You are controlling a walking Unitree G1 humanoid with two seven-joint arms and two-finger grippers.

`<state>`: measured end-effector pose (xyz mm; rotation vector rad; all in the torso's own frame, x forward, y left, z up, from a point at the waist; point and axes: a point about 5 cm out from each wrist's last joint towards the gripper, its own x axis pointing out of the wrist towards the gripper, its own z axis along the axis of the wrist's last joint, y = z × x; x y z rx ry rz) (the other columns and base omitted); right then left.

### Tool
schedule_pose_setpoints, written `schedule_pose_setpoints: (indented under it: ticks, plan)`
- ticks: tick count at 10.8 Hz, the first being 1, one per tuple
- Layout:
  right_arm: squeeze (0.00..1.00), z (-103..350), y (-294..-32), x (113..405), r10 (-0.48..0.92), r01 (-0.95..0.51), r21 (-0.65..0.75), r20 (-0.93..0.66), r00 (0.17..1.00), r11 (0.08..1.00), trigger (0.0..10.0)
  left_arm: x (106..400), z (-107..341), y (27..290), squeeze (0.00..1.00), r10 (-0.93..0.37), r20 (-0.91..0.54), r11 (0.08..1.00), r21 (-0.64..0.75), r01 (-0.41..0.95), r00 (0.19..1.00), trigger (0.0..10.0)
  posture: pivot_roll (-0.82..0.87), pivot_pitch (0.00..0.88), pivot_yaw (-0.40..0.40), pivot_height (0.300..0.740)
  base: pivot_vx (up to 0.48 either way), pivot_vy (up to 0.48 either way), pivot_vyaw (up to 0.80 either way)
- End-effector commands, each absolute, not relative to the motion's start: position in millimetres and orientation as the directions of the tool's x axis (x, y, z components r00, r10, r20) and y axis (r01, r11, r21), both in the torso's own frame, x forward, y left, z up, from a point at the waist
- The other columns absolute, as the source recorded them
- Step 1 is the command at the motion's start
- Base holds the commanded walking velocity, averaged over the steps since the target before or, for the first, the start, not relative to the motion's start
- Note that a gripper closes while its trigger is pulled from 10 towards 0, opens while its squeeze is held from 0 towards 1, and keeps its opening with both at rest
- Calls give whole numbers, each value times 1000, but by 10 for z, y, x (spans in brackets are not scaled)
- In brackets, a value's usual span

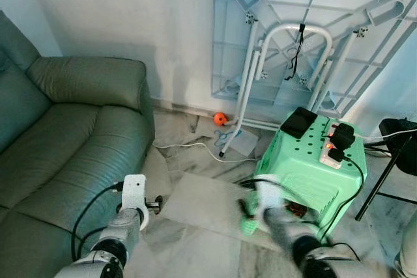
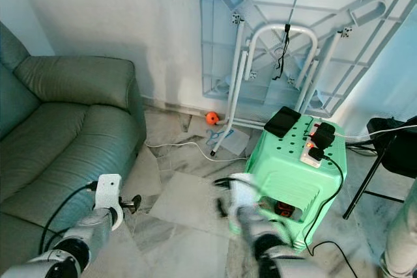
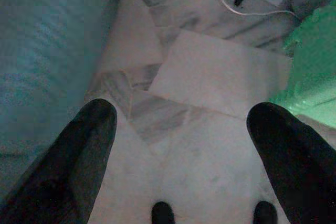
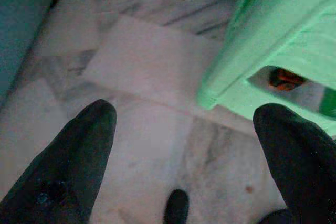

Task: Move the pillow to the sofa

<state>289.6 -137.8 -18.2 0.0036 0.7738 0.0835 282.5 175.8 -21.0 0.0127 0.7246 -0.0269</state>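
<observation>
both arms are lowered over the marble floor (image 1: 195, 206); left gripper (image 3: 178, 129) and right gripper (image 4: 181, 129) spread wide, empty, ready to search (no pillow visible) beside the sofa (image 1: 58, 135).

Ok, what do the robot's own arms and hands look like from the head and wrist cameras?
Both arms are silver-grey with black joints. The left arm ends in a white block with a black cable looped beside it. The left hand and right hand each have two long, rounded black fingers. The right arm is blurred.
</observation>
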Motion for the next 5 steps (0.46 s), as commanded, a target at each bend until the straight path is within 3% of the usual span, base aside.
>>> schedule_pose_setpoints:
  ticks: [1, 2, 5]
  plan:
    - [0, -173, -1380, 2903, 74, -71, 32, -688, 722, 997, 10000, 2858, -179, 1732, 0, -49, -648, 997, 18, 80, 760, 10000, -34, 0, -19, 740, 0, 0, 0]
    - [0, -151, -1452, 2923, 79, -99, 8, -672, 737, 995, 10000, 2841, -177, 1748, 0, -98, -622, 995, -41, 92, 777, 10000, -43, 0, -19, 740, 0, 0, 0]
    - [0, -2, -1599, 3040, 100, -80, 60, -567, 818, 995, 10000, 2905, -3, 1913, 0, -105, -450, 994, -20, 107, 887, 10000, -58, 0, -28, 740, 0, 0, 0]
